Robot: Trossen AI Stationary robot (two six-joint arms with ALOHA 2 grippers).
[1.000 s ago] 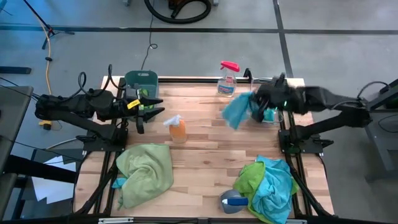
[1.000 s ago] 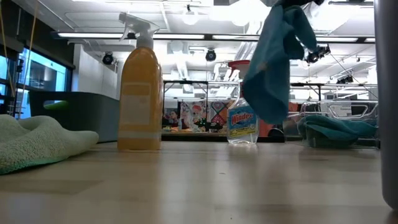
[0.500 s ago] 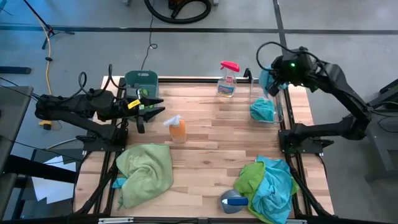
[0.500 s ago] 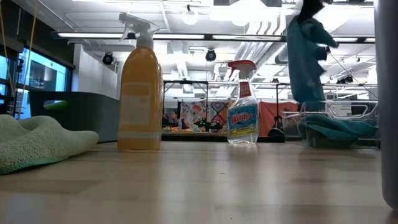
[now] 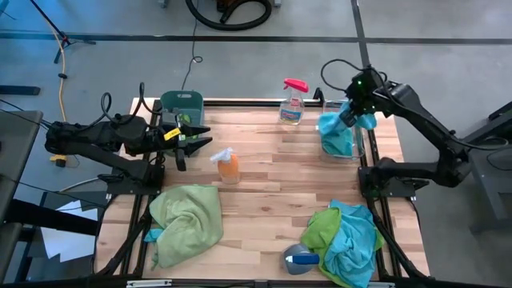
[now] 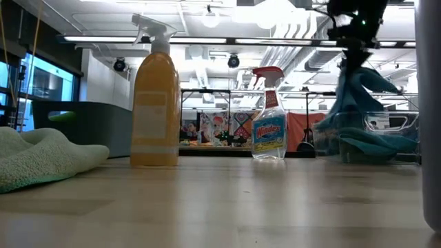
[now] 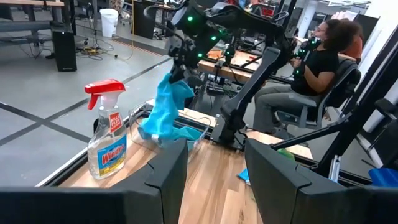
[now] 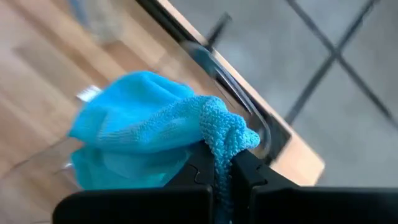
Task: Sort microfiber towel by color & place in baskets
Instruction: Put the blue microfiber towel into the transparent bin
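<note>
My right gripper (image 5: pixel 353 112) is shut on a blue microfiber towel (image 5: pixel 333 130) and stands above the clear basket (image 5: pixel 358 149) at the table's far right. In the low view the towel (image 6: pixel 353 103) hangs from the gripper (image 6: pixel 355 49) down into the basket (image 6: pixel 406 125), where another blue towel lies. My left gripper (image 5: pixel 198 138) waits open beside the dark teal-green basket (image 5: pixel 182 104) at the far left. A green towel (image 5: pixel 186 216) lies bunched on the near left. A pile of green and blue towels (image 5: pixel 346 236) lies on the near right. My right gripper pinches a bunched fold (image 8: pixel 225 132) at the top of the blue towel between its two fingers, coming from above and pointing down. The towel hangs below the fingers, slack, and its lower end (image 6: pixel 344 132) reaches into the clear basket.
An orange spray bottle (image 5: pixel 228 166) stands mid-table and a Windex bottle (image 5: pixel 293 102) stands at the far edge, left of the clear basket. A blue-grey object (image 5: pixel 298 258) lies by the near-right pile. A person (image 7: pixel 311 74) sits beyond the table's right side.
My right gripper has carried the blue towel toward the table's far right, from left of the clear basket to above it, then moved down. The towel swung out toward the left at first; now it hangs straight with its lower end in the basket. The hold stayed shut.
</note>
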